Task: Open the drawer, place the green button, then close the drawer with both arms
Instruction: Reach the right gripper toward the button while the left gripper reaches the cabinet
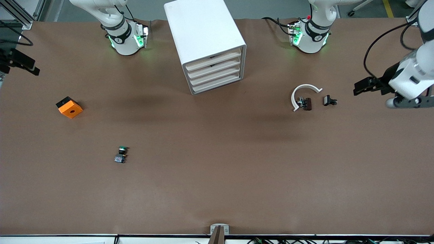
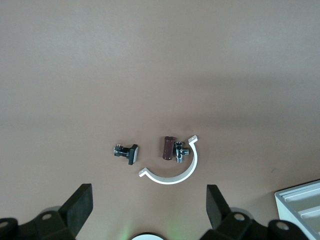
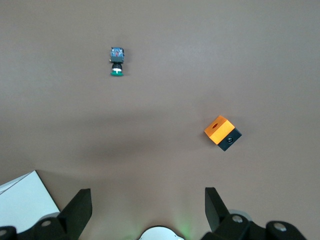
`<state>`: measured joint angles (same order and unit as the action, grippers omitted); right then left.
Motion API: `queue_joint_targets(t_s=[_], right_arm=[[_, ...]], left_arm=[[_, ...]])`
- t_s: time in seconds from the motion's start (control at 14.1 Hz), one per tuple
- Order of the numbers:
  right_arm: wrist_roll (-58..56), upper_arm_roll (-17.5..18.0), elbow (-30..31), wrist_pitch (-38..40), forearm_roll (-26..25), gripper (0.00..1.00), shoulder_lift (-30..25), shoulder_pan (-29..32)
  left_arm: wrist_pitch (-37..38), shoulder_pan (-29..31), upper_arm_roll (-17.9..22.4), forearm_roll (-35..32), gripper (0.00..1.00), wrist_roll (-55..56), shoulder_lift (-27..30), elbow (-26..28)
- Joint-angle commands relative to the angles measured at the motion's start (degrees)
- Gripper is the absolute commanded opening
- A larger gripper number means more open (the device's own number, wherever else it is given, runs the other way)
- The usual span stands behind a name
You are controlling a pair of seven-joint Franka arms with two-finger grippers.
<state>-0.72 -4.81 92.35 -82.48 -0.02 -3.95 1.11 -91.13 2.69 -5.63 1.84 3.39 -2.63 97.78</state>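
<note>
Four shallow white trays with beige-edged fronts sit flush in the white rounded box cabinet (image 1: 206, 40); the lowest one, the drawer (image 1: 217, 85), reads as fully shut. Judgement: no step of the task is done yet. Opening the drawer, placing the part and closing the drawer all remain

Task part: the tiny push-button with round green cap and black-blue body (image 1: 120, 154) lies on its side on the brown paper-covered table (image 1: 217, 189), untouched, well apart from the cabinet, nearer to the front camera than it and toward the right arm's end of the table. The right wrist view also shows it (image 3: 117, 61)

Other items: orange block with a hole and a black base (image 1: 69, 107), toward the right arm's end. White plastic arc (image 1: 304, 96) with a brown-and-metal part (image 1: 305, 103) in its curve and a small black part (image 1: 329, 100) just beside it, toward the left arm's end

Left gripper (image 2: 150, 205): jaws spread wide, nothing between them, held high over the table above the arc and small parts. The arm is raised at the left arm's end of the table

Right gripper (image 3: 148, 205): jaws likewise wide apart and empty, high over bare table, with the orange block and the push-button in its view. In the front view only a dark piece at the frame edge, probably this gripper, shows

Both arms are moving, neither near the drawer nor the push-button
</note>
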Motion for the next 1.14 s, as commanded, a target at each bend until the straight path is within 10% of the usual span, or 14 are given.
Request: queue_joint_targets(t_s=[0.0, 0.5, 1.06], right_arm=[[-0.42, 0.24, -1.39, 0.04, -0.33, 1.00, 6.30, 0.91], [0.36, 0.06, -1.30, -1.19, -0.16, 1.00, 9.74, 1.79], [3.44, 0.32, 9.85, -19.98, 3.54, 1.00, 12.47, -0.31]], left_arm=[[-1.68, -0.76, -0.69, -0.17, 1.00, -0.14, -4.30, -1.27], [-8.01, -2.51, -3.06, 3.35, 1.00, 7.66, -11.69, -1.62], [-12.06, -11.47, -3.16, 2.99, 1.00, 38.25, -22.50, -10.14]])
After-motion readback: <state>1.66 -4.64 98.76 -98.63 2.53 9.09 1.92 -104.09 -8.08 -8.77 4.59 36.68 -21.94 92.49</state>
